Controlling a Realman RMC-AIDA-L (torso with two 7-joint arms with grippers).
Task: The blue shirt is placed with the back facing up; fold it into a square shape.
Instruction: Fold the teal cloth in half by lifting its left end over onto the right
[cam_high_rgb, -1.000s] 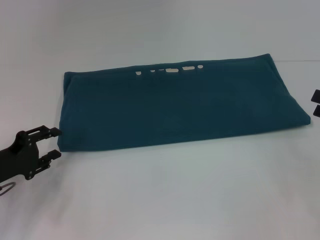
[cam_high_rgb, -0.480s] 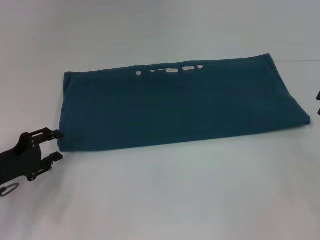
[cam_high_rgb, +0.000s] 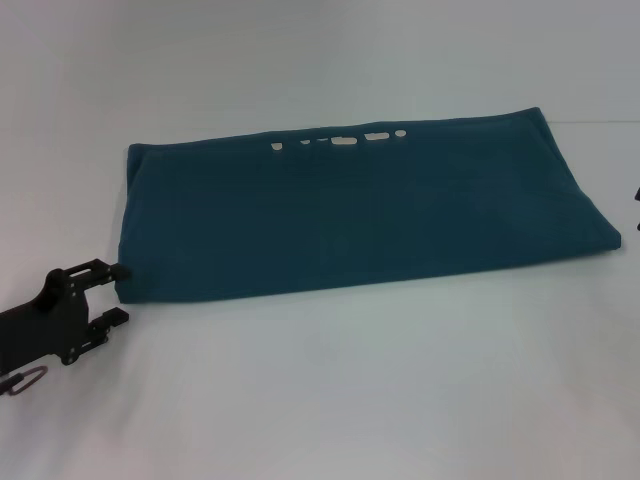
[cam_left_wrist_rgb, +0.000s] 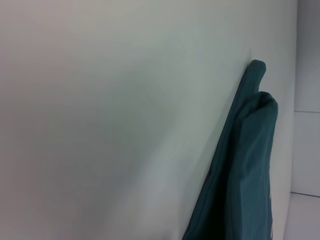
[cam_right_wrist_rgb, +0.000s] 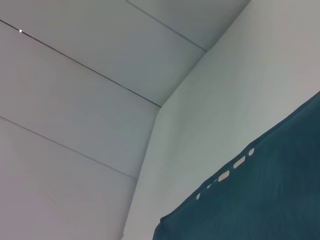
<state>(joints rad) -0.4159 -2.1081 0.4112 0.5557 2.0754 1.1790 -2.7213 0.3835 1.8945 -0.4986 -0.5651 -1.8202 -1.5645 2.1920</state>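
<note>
The blue shirt (cam_high_rgb: 350, 210) lies flat on the white table (cam_high_rgb: 330, 390), folded into a long band running left to right. White lettering (cam_high_rgb: 340, 139) peeks out along its far edge. My left gripper (cam_high_rgb: 121, 292) stands open just off the shirt's near left corner, its upper fingertip (cam_high_rgb: 118, 268) right beside the cloth and nothing between its fingers. Only a dark sliver of my right gripper (cam_high_rgb: 637, 195) shows at the picture's right edge, clear of the shirt. The left wrist view shows the shirt's folded edge (cam_left_wrist_rgb: 245, 165). In the right wrist view I see the shirt (cam_right_wrist_rgb: 270, 200) and its lettering (cam_right_wrist_rgb: 223, 176).
Bare white table surrounds the shirt on every side. A small loop of cable hangs under the left arm. Pale wall panels (cam_right_wrist_rgb: 75, 100) stand beyond the table's far edge in the right wrist view.
My left gripper has slid a little down and to the right, still open. The right gripper has drawn off to the right, almost out of the picture. The shirt has not moved.
</note>
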